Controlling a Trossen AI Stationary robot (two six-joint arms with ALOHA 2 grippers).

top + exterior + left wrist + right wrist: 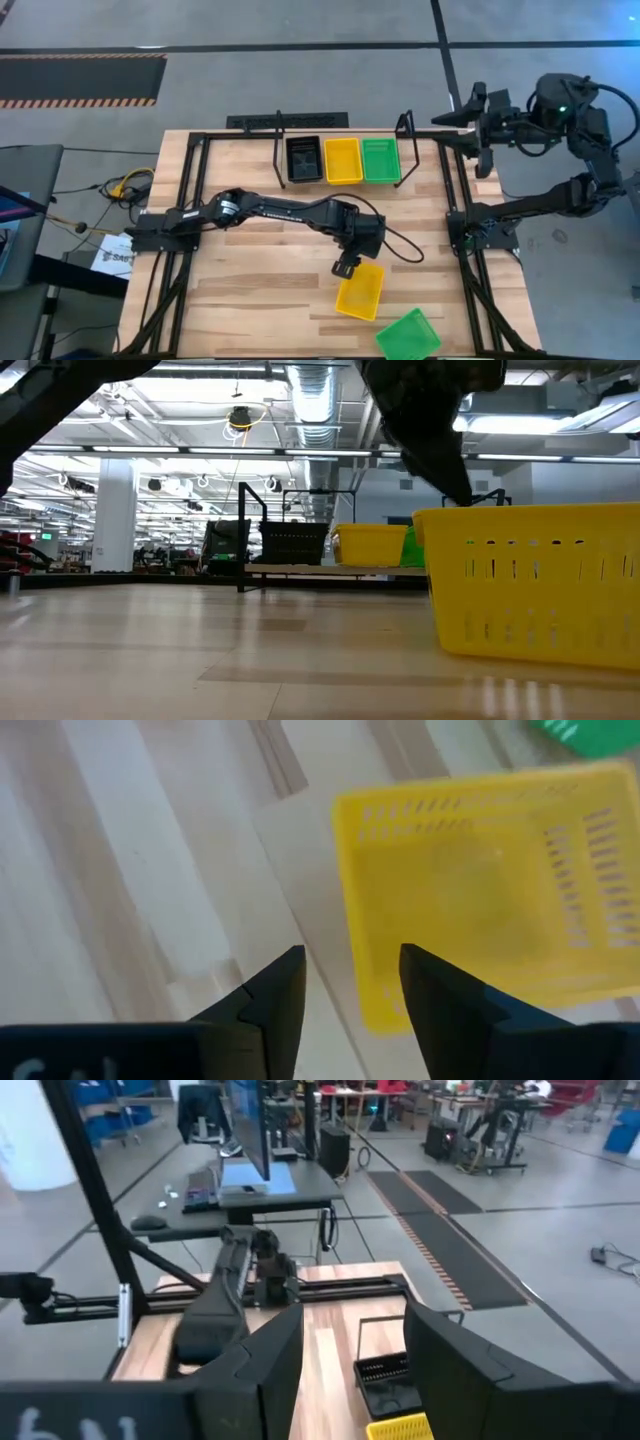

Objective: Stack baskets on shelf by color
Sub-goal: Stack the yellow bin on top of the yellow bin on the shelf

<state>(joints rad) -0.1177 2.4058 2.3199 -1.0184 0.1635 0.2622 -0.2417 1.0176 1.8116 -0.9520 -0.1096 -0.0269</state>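
Left gripper (345, 268) low over the pale wooden tabletop (250, 290), fingers (275, 1005) parted and holding nothing, poised at the far left corner of a loose yellow mesh-sided plastic basket (360, 291); from the left wrist view, one finger just over the basket's rim, the other over bare wood. Whether fingers touch the rim: cannot tell. Just beside that basket, toward the table's front edge, a loose green mesh-sided plastic basket (408, 335), tilted askew.

At the far side of the table, a low black metal-tube shelf (279, 150) carrying three baskets abreast: black mesh basket (304, 159), yellow shelf basket (342, 160), green shelf basket (380, 160), touching side by side. How many stacked in each: cannot tell.

Right gripper (484, 135) raised off the table's far right corner, well apart from all baskets, fingers (262, 1365) spread, empty.
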